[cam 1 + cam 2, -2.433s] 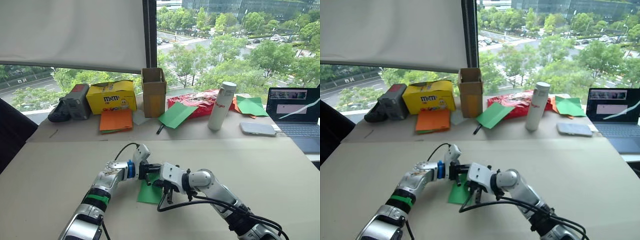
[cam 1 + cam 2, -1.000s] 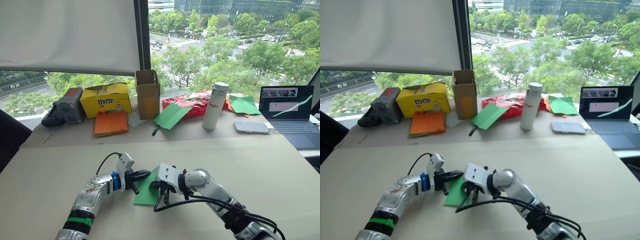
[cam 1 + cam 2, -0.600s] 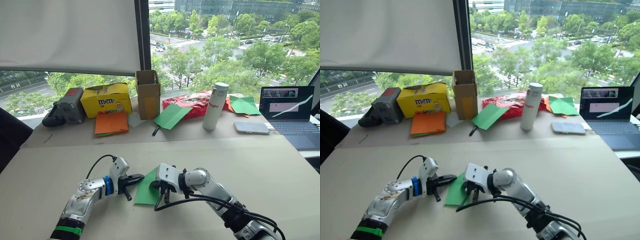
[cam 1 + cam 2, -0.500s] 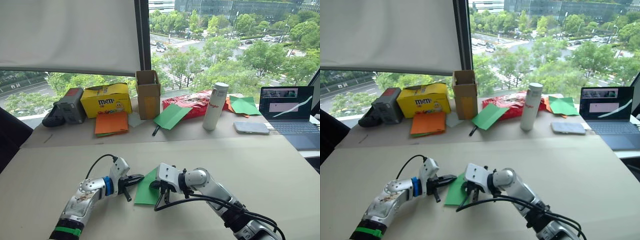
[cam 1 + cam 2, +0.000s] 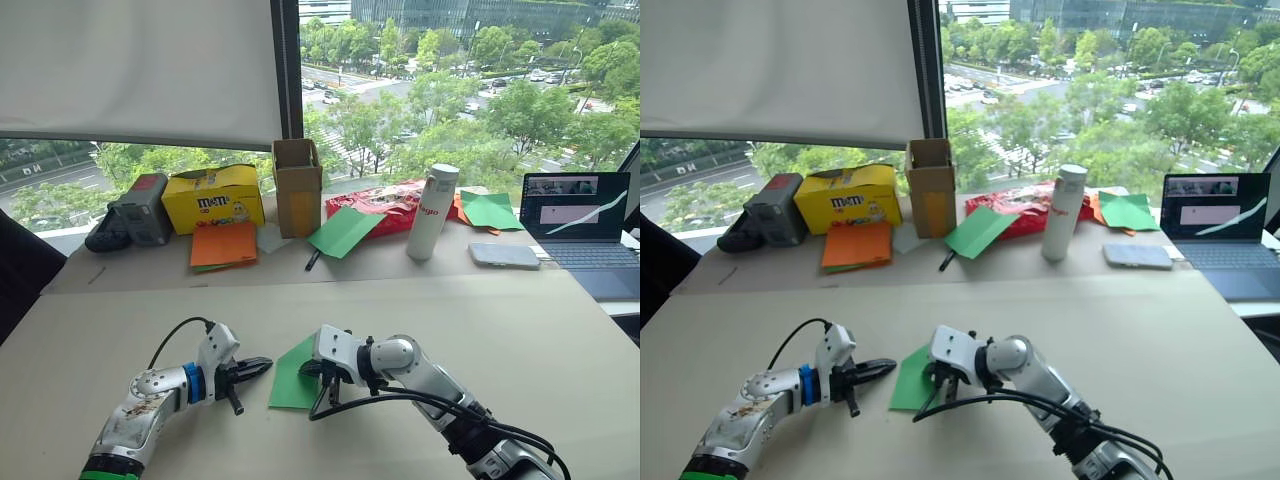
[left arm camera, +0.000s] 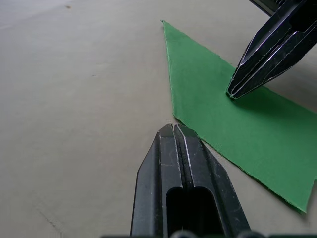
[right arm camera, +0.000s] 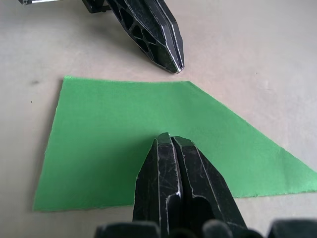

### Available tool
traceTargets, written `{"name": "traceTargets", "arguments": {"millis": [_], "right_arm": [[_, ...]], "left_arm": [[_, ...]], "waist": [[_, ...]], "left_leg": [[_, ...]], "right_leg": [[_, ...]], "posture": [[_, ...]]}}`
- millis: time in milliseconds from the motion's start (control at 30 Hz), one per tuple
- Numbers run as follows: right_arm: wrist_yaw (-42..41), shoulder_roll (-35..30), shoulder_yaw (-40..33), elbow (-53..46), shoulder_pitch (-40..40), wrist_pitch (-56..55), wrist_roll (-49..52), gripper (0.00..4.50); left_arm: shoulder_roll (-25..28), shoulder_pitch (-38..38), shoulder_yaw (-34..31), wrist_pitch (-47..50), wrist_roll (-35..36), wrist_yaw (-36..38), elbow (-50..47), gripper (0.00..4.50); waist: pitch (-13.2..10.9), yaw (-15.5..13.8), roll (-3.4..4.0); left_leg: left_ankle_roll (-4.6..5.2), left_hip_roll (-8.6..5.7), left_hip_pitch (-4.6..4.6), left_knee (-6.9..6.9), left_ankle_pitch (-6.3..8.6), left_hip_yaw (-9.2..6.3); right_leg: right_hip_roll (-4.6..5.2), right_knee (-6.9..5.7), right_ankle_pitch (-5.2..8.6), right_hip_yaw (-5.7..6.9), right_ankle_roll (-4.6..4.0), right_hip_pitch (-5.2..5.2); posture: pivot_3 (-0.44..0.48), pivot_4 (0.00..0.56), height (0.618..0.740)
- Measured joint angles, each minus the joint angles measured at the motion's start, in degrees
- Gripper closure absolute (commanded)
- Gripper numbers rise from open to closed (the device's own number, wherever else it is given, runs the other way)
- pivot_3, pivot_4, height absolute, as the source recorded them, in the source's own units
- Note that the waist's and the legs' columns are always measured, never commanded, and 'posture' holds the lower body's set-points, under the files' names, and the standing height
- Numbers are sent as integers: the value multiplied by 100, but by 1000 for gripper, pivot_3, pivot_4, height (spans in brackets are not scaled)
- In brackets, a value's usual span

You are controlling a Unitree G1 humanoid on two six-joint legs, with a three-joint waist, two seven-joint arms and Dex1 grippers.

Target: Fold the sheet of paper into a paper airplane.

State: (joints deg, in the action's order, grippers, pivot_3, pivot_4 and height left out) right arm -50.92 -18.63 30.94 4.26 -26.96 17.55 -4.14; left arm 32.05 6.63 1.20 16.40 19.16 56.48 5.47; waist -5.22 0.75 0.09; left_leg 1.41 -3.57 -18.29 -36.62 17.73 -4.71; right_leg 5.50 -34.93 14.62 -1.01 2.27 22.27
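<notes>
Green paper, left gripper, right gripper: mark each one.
Paper (image 7: 109, 119): right wrist view, middle of its flat face.
Left gripper (image 6: 174, 130): left wrist view, shut fingertips.
Right gripper (image 7: 166, 139): right wrist view, shut fingertips on the paper.

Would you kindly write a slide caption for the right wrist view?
Right pincer, shut, presses the green paper onto the table, left pincer shut just beyond its edge.

Head stereo looking down, wrist cams close — both on paper (image 7: 148, 134)
</notes>
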Motion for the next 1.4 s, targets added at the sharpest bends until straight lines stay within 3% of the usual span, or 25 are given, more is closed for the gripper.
{"name": "traceTargets", "arguments": {"millis": [233, 367, 533, 700, 800, 967, 1167, 1400], "right_arm": [[-17, -54, -57, -125, 7, -12, 13, 4500], [-205, -426, -269, -679, 51, 454, 165, 4500], [-496, -903, -919, -1501, -162, 1070, 622, 4500], [-605, -1335, -1482, -2149, -121, 1198, 999, 4500], [-510, -1696, -1484, -2541, 505, 1030, 866, 4500], [-460, -1982, -1334, -3254, 1142, 952, 756, 4500], [-355, -2095, -1293, -3819, 1376, 894, 749, 4500], [-55, -2077, -1217, -3868, 1414, 1051, 642, 4500]], "left_arm": [[0, 21, -40, 32, 163, 170, 42, 4458], [1, 201, -119, 222, 413, 426, 115, 4458], [11, 1037, -375, 890, 936, 568, 420, 4458], [-34, 2352, -860, 2570, 1685, 51, 805, 4458], [71, 2711, -465, 3160, 1487, -200, 761, 3628], [590, 3271, 658, 4619, 1630, 881, 918, 1986], [681, 4574, 1804, 5326, 1132, 1629, 2277, 33], [-9, 5207, 2447, 5226, 503, 2053, 3561, 33]], "waist": [[-18, -9, -7], [-38, -86, -18], [-54, -116, -40], [-59, -137, -54], [-58, -133, -57], [-65, -61, -63], [-79, -103, -80], [-88, -129, -95]], "left_leg": [[-1, -1, -14, 0, 0, 0], [-1, -12, -74, -9, -2, -3], [-39, -7, -118, -20, -26, -5], [-28, -5, -107, -17, -20, -21], [-57, -11, -108, -15, -37, -19], [-54, -17, -113, -18, -37, -18], [-28, -33, -103, -21, -30, -23], [-56, -48, -108, -27, -51, -22]], "right_leg": [[0, 0, -1, 1, -1, 11], [-2, -4, -2, 9, -1, 70], [-6, -5, -12, 13, -11, 89], [-27, -9, -15, 31, -16, 80], [-23, -12, -15, 23, -14, 79], [-35, -11, -15, 19, -14, 80], [-50, -14, -14, 31, -13, 74], [-34, -16, -12, 28, -9, 76]], "posture": [[0, 150, 740], [0, 150, 740], [0, 150, 740], [0, 150, 740], [0, 150, 740], [0, 150, 740], [0, 150, 740], [0, 150, 740]]}}
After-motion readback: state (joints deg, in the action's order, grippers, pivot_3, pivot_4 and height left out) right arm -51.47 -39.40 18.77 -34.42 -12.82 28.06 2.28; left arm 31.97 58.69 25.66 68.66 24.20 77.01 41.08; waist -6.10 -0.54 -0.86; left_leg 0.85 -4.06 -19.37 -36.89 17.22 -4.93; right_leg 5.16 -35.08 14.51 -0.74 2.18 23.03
